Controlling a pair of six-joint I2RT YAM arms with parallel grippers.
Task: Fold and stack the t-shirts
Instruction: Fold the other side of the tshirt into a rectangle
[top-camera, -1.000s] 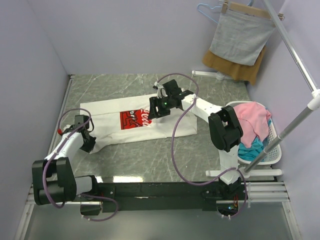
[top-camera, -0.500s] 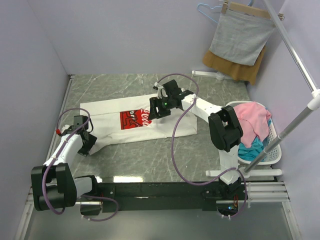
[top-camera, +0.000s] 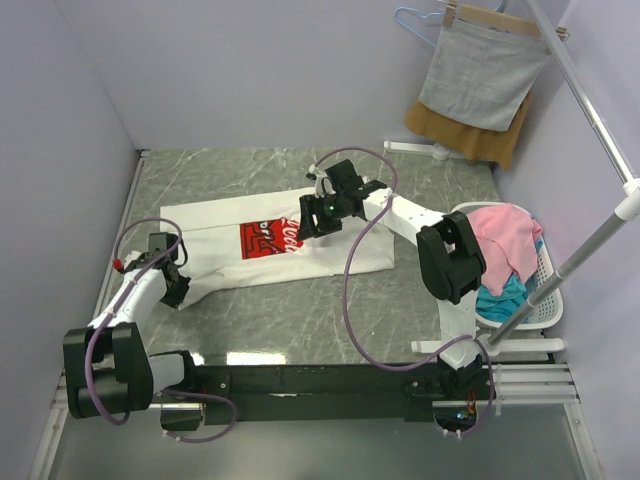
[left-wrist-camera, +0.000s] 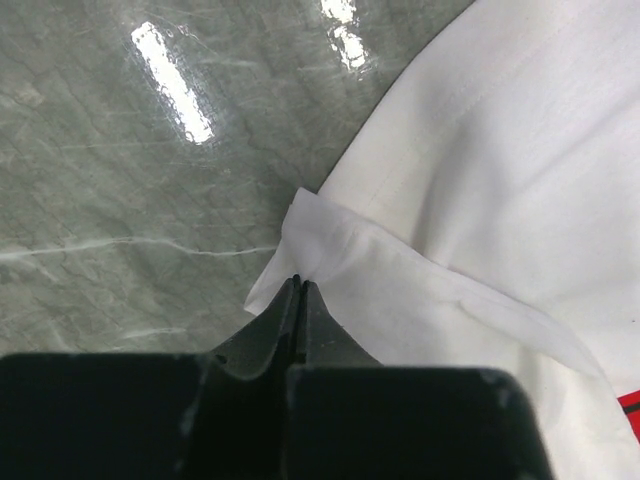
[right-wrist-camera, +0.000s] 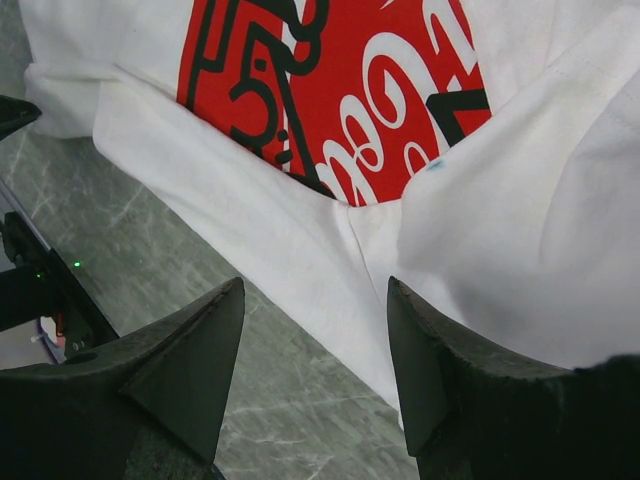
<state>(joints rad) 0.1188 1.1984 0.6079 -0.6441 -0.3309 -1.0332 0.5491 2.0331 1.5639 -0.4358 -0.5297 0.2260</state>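
Observation:
A white t-shirt (top-camera: 215, 228) with a red chest print (top-camera: 268, 240) lies spread on the marble table, and a white fold covers the print's right part. My left gripper (top-camera: 173, 286) is at the shirt's near left corner. In the left wrist view it (left-wrist-camera: 298, 284) is shut on a folded white edge of the shirt (left-wrist-camera: 480, 200). My right gripper (top-camera: 308, 222) hovers over the print's right side. In the right wrist view it (right-wrist-camera: 315, 300) is open and empty above the shirt's hem (right-wrist-camera: 300, 250) and the red print (right-wrist-camera: 360, 100).
A white laundry basket (top-camera: 548, 305) with pink and teal clothes stands at the right. A grey cloth (top-camera: 482, 75) and a mustard-brown cloth (top-camera: 462, 135) hang on a hanger at the back right. A metal rack pole (top-camera: 590, 115) runs along the right side.
My left arm has shifted slightly while its gripper stays at the shirt's near left corner. The right arm has not visibly moved.

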